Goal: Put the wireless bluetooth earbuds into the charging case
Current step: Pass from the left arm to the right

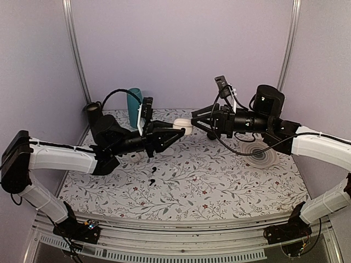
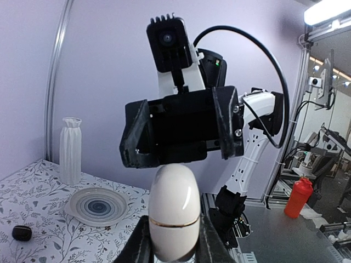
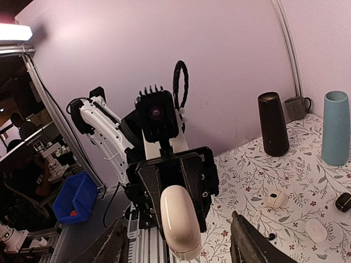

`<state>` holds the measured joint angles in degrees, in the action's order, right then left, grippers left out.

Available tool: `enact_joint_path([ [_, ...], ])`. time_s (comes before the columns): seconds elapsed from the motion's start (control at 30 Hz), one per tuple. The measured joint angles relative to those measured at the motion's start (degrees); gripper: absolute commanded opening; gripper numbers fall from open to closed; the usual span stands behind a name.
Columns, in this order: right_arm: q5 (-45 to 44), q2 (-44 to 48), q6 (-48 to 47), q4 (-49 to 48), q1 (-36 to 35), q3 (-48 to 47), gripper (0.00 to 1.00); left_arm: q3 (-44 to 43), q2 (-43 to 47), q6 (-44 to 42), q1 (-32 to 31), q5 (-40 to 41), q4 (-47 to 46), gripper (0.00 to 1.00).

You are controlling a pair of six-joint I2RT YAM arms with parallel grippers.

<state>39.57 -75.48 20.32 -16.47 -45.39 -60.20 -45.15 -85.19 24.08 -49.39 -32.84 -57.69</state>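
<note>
Charging case (image 1: 183, 125): hanging in mid-air between the arms, above the tabletop (image 1: 219, 181); lid apparently shut.
Left tool (image 1: 175, 132): gripping the case's lower half.
Right tool (image 1: 194, 121): standing open, facing the lid end.
Handling: light, stiff, glossy, likely slipping; the lid's broad faces are offering the best hold.
Room: open air surrounding both tools.

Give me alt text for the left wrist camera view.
The left claw grips a closed white charging case at bottom centre; the right claw faces it, jaws open. A white vase and a ringed plate sit on the floral table at left.
</note>
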Motion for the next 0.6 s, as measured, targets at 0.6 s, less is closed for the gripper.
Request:
enact_joint_path([
  [0.6, -0.24, -2.34, 1.92, -2.54, -0.17, 0.0, 0.4, -1.16, -1.62, 7.15, 0.72, -1.2, -3.1, 0.0],
])
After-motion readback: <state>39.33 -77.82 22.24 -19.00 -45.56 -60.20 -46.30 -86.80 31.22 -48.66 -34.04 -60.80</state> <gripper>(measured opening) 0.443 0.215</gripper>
